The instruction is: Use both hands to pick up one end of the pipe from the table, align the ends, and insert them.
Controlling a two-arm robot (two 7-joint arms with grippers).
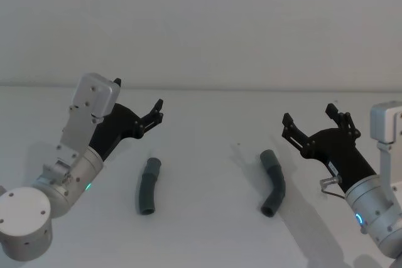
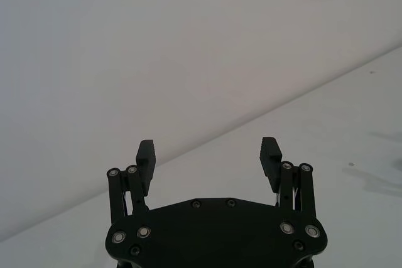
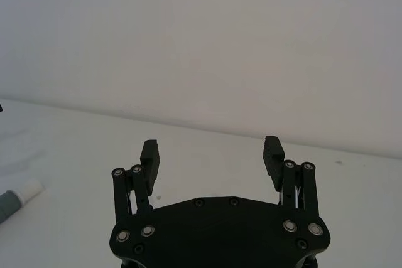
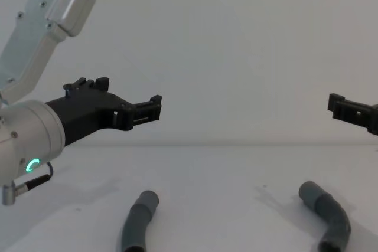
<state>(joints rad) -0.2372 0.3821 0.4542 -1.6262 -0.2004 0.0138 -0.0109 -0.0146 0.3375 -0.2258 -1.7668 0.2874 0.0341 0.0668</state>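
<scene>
Pipe (image 1: 149, 186) in two pieces on table (image 1: 207, 230)

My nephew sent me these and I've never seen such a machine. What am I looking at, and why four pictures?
It is a two-armed robot at a white table. One picture looks down from its head, one looks across from its chest, and two come from cameras on its wrists. Each arm ends in a black two-fingered tool: the left tool and the right tool are both open, raised above the table, holding nothing. On the table lie two short bent pieces of dark grey pipe, the left piece and the right piece, apart from each other and untouched.
</scene>
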